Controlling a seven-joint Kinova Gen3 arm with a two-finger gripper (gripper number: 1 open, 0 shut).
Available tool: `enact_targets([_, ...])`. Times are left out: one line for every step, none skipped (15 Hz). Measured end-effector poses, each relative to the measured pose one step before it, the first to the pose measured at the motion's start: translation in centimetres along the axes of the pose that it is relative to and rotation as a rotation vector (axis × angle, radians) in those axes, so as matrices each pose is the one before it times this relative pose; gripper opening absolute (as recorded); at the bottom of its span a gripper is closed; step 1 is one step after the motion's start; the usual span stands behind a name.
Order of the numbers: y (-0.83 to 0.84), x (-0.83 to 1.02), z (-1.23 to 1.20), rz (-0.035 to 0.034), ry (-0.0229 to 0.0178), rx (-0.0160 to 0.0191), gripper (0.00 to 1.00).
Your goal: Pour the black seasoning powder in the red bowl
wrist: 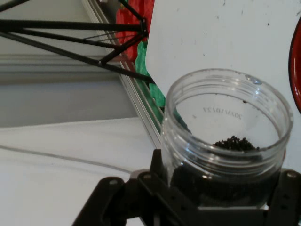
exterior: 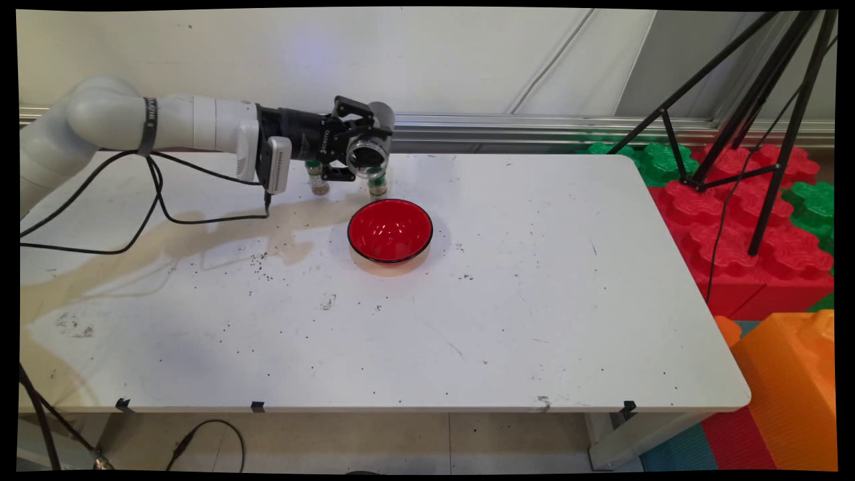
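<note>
On the white table stands an empty red bowl. Just behind and above its far rim, the gripper has its jaws clamped on a clear open jar of dark grains, lying sideways. Two small spice bottles stand farther back.

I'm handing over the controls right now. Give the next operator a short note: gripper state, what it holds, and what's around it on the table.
Gripper: shut on the clear open jar, held tipped on its side above the table's far edge; a little dark granular stuff lies inside.
Red bowl: on the table, just near-side of the jar; no contents visible in it.
Two small green-capped bottles stand behind the bowl, under the gripper.
Dark specks are scattered over the tabletop.
Nothing is seen pouring from the jar.
</note>
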Motion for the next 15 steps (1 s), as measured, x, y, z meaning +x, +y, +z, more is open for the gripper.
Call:
enact_targets([0.007, 0.031, 0.081, 0.00792, 0.00138, -0.00046, 0.00])
enact_targets([0.000, 0.045, 0.133, 0.01193, 0.00186, -0.00042, 0.00])
enact_targets([0.011, 0.027, 0.166, 0.01313, 0.00185, -0.00066, 0.00])
enact_targets([0.012, 0.019, 0.192, 0.01319, 0.00177, -0.00097, 0.00])
enact_targets([0.002, 0.014, 0.182, 0.01105, 0.00167, -0.00062, 0.00])
enact_targets([0.005, 0.018, 0.210, 0.01297, 0.00151, -0.00071, 0.00])
enact_targets([-0.026, 0.015, 0.278, 0.01481, 0.00226, -0.00033, 0.00])
enact_targets([-0.017, 0.006, 0.194, 0.00845, 0.00119, -0.00026, 0.00])
enact_targets([-0.040, -0.003, 0.276, 0.01192, 0.00111, 0.00022, 0.00])
enact_targets([-0.030, -0.003, 0.282, 0.01129, 0.00104, 0.00000, 0.00])
enact_targets([-0.023, -0.013, 0.253, 0.00957, 0.00072, -0.00002, 0.00])
enact_targets([-0.018, -0.008, 0.265, 0.01011, 0.00076, 0.00004, 0.00])
enact_targets([0.011, 0.008, 0.253, 0.01064, 0.00054, -0.00055, 0.00])
enact_targets([0.006, 0.019, 0.216, 0.00957, 0.00031, -0.00028, 0.00])
enact_targets([0.008, 0.022, 0.271, 0.01222, 0.00027, -0.00037, 0.00])
